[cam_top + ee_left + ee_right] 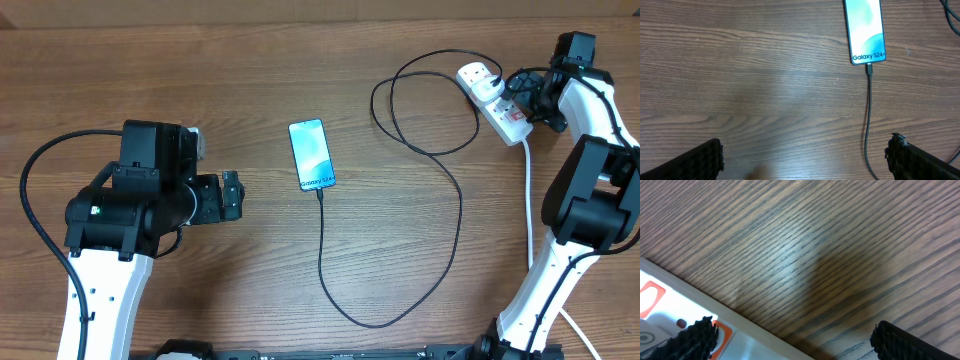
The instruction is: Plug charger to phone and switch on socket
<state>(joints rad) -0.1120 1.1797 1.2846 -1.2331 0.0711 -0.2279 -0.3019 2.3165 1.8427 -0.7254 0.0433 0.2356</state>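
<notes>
The phone (312, 154) lies flat at the table's middle, lit screen up; the left wrist view shows it at top right (864, 31) with "Galaxy S24+" lettering. The black charger cable (440, 230) has its connector tip (869, 69) in the phone's near end and loops right to a plug (479, 75) in the white socket strip (500, 108). My left gripper (232, 196) is open, left of the phone, fingers wide apart (805, 155). My right gripper (528, 92) is open over the socket's right edge; one fingertip is over a red switch (719, 332).
The socket's thick white lead (530, 200) runs down the right side beside the right arm. The black cable (868, 125) crosses the wood on the near side of the phone.
</notes>
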